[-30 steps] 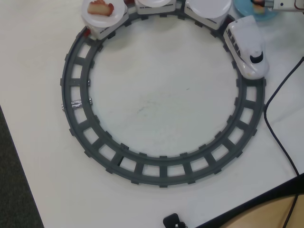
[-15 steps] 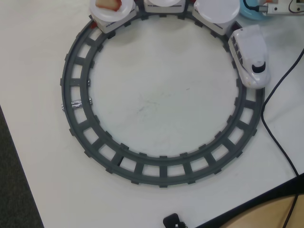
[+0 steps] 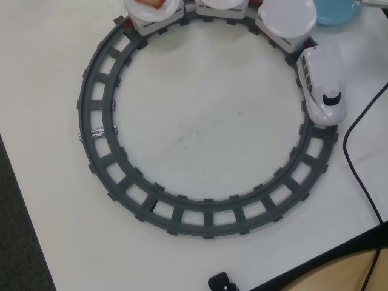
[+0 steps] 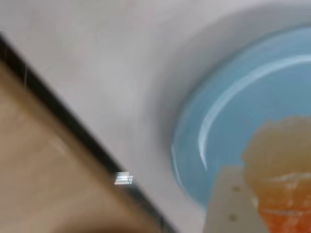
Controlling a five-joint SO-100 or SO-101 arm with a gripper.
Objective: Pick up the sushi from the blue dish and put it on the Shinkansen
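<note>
A: White gripper finger [image 4: 228, 204] blurred at wrist view's bottom edge, touching the sushi [image 4: 284, 174]. Jaw opening: can't tell.
B: Sushi location?
A: In the gripper, above the blue dish [image 4: 218, 111]. Overhead: Shinkansen [image 3: 323, 82] on the grey track [image 3: 182, 212], right side.

I see a white bench [image 3: 200, 130] filling most of the overhead view, matte, faint scuffs near centre. Dark grey carpet floor [image 3: 18, 242] runs down the left side. Bottom right, the bench's black edge [image 3: 339, 251], then a light wood surface [image 3: 339, 280] beyond it. A black cable [image 3: 357, 176] crosses the bench at right. Even, diffuse light, soft shadows. Wrist view is blurred: same white bench [image 4: 112, 68], black edge, wood.
</note>
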